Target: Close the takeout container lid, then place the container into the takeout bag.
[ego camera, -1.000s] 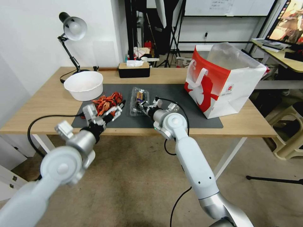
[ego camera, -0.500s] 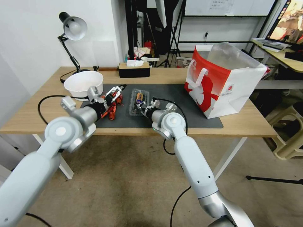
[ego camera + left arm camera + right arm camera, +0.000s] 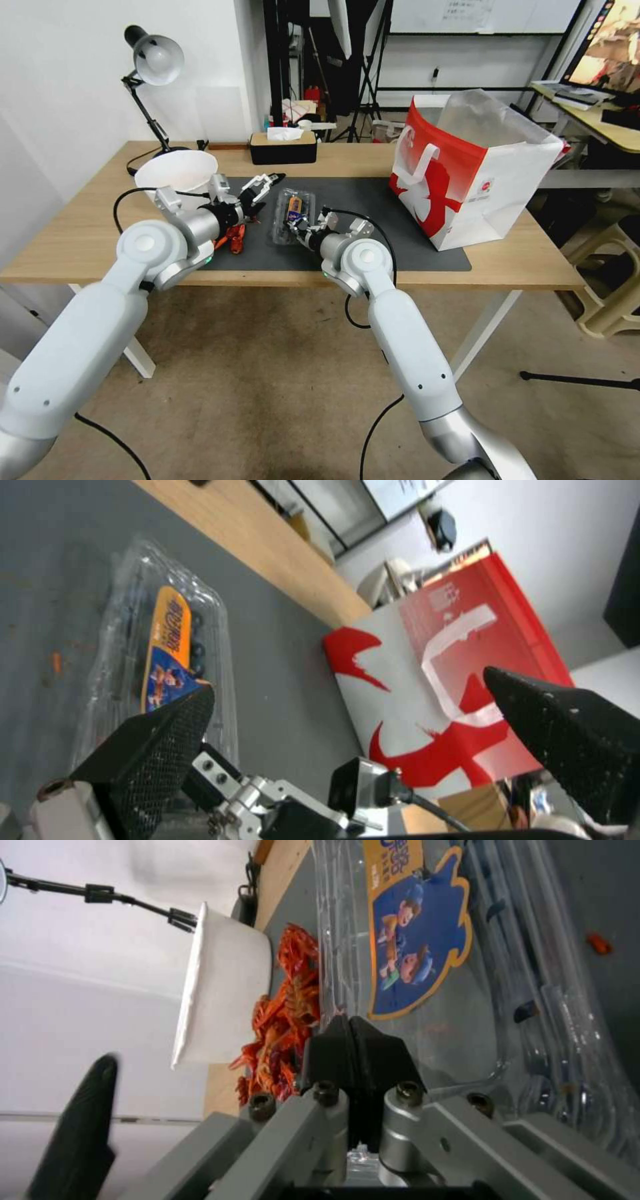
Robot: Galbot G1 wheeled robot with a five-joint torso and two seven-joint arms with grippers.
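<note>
One takeout container (image 3: 293, 215) lay on the dark mat (image 3: 373, 200) between the orange-red crayfish heap (image 3: 235, 235) and the takeout bag (image 3: 477, 170), its lid (image 3: 427, 990) apparently down. The right gripper (image 3: 298, 230) was clenched on the container's near edge, fingers (image 3: 353, 1050) pressed flat together. The left gripper (image 3: 262, 189) hung released just beside it, over the heap. Closing looked about done; next would come bringing the left gripper in to the container's far end.
</note>
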